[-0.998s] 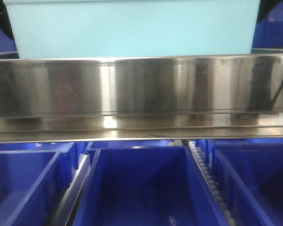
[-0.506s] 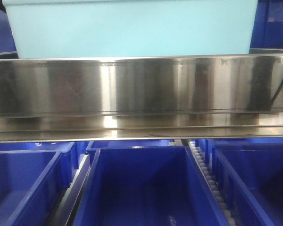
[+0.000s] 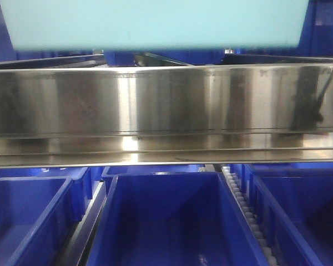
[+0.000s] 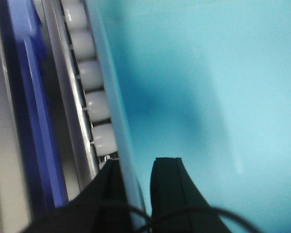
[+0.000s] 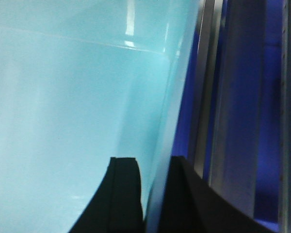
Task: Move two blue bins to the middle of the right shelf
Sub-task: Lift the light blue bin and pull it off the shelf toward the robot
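One pale sky-blue bin (image 3: 155, 22) fills the top of the front view, its underside hanging a little above the steel shelf lip (image 3: 166, 105). In the left wrist view my left gripper (image 4: 138, 167) is shut on the bin's left wall (image 4: 117, 111), one black finger (image 4: 111, 194) outside and one (image 4: 169, 189) inside the tub. My right gripper (image 5: 153, 165) is shut on the bin's right wall (image 5: 177, 87) in the same way, one finger (image 5: 125, 194) inside and the other (image 5: 184, 199) outside. Neither gripper shows in the front view.
Royal-blue crates stand on the level below: one centre (image 3: 166, 221), one left (image 3: 22, 216), one right (image 3: 305, 210). White rollers (image 3: 247, 210) run between them. A roller rail (image 4: 94, 104) and a dark blue crate edge (image 4: 31, 107) lie left of the bin; steel uprights (image 5: 235, 121) stand to its right.
The pale blue bin has risen off the shelf. A gap now shows under it, with dark blue crates and shelf rails visible behind. Both grips hold.
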